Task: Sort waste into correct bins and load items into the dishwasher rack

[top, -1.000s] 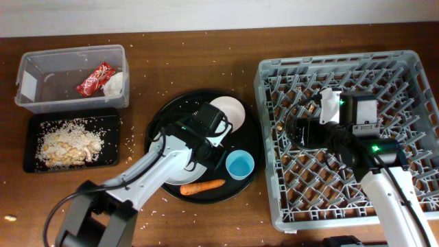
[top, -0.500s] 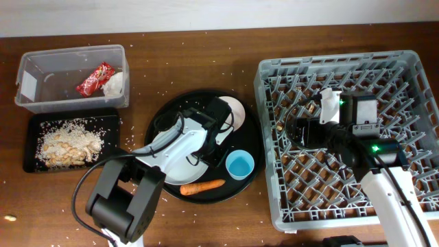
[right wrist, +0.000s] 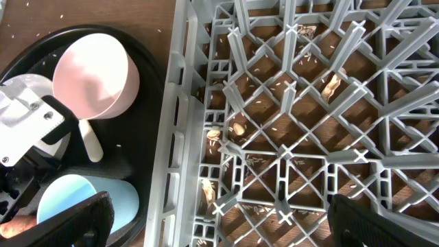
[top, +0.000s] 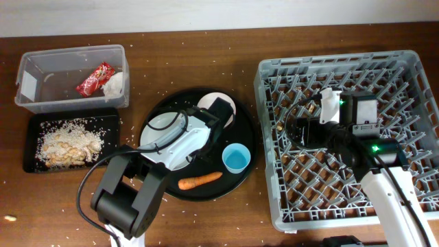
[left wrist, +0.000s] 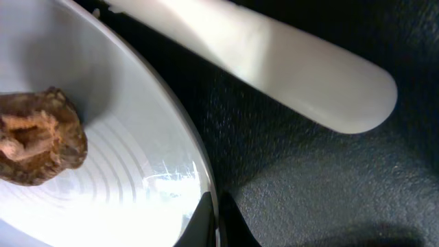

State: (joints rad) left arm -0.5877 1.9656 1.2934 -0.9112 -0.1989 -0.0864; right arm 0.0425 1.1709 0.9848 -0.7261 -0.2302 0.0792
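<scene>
Plate (left wrist: 123, 171): left half of round black tray (top: 248, 134), brown chunk (left wrist: 38, 147) sitting on it. Judged stiff, glossy and slippery. The thin rim is the only hold, and tilting would roll the chunk off.

Left gripper (left wrist: 214, 223) is at that rim; jaws shut on it.

Fork (left wrist: 274, 62) lies on the tray, nearer its middle.

Right gripper (right wrist: 219, 219): jaws wide, empty, over rack (right wrist: 175, 137) right of tray.

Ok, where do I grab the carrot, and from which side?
Grip the carrot across its middle, coming straight down from above. It lies flat on the round black tray, running roughly left to right, so set the jaws across its narrow width; the blue cup sits close to one end.
</scene>
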